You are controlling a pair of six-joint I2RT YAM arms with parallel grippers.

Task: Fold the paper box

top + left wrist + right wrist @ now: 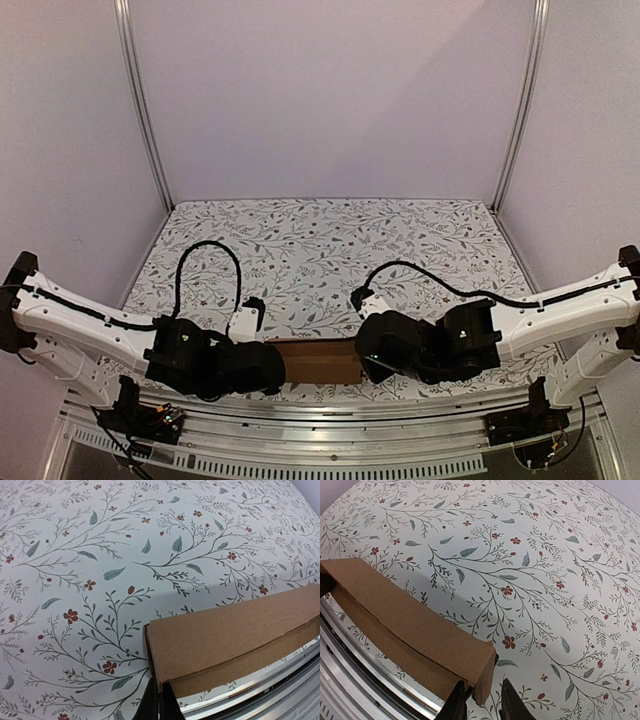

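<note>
The left hand (159,702), fingers pressed together, is pinching the left end of the brown paper box (318,360). The box is stretching along the near edge of the counter (320,240). The right hand (483,692) is straddling its right end, fingers slightly spread.

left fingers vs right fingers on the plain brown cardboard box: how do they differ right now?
1. The left fingers are pressed shut, pinching one end corner of the plain brown cardboard box; the right fingers stand apart, straddling its other end.
2. The left fingers meet the cardboard; one of the right fingers shows a sliver of gap beside it.
Shared: both pairs are dark, one at each end of the box.
</note>
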